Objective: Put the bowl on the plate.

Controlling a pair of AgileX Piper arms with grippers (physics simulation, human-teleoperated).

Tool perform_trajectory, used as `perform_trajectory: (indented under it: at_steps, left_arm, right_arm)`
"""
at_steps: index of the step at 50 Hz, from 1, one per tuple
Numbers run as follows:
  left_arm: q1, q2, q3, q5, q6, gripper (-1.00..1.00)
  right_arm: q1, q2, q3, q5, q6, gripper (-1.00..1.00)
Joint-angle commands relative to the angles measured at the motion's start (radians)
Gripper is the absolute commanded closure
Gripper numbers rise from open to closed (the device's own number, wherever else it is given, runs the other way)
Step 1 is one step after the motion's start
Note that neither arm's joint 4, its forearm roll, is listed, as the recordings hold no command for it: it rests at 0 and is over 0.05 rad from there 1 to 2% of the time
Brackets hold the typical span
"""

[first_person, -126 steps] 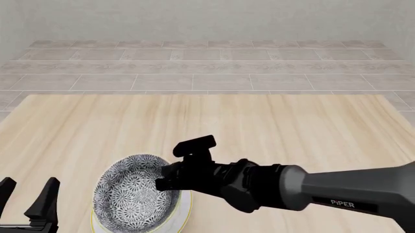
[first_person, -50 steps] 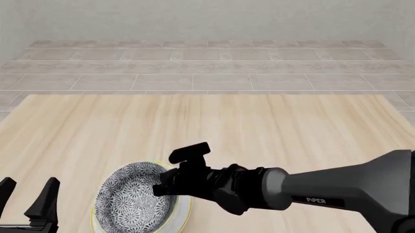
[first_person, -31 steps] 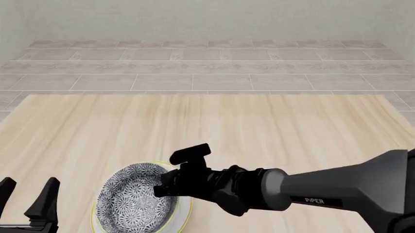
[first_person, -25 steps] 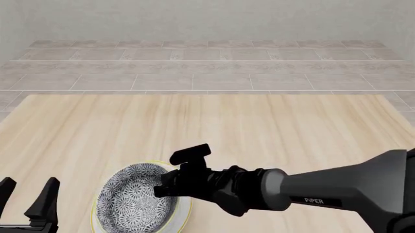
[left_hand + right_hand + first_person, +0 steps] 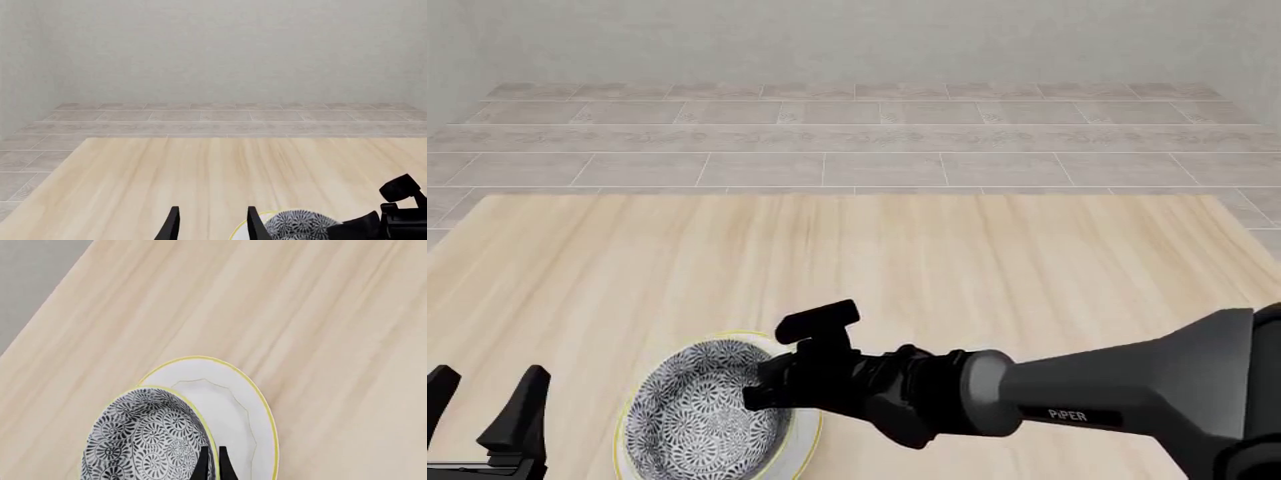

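The patterned bowl is over the white plate near the table's front left, shifted toward one side of it. My right gripper is shut on the bowl's far-right rim. In the right wrist view its two fingertips pinch the yellow rim of the bowl, and about half of the plate shows beside it. Whether the bowl rests on the plate I cannot tell. My left gripper stands open and empty at the front left corner, left of the bowl.
The light wooden table stretches away behind the plate to a tiled floor and a grey wall. The right arm crosses the front right of the table.
The right arm has come down and slightly forward with the bowl, bringing it lower over the plate. The left gripper has not moved.
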Motion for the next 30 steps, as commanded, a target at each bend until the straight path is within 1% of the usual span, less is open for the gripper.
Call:
perform_trajectory:
  at_steps: [1,30]
  left_arm:
    - [0.0,0.0,0.0,0.0,0.0,-1.0]
    - [0.0,0.0,0.0,0.0,0.0,-1.0]
  right_arm:
    - [0.002,0.004,-0.002,-0.008,0.009,1.0]
    - [-0.01,0.01,-0.006,-0.007,0.004,1.0]
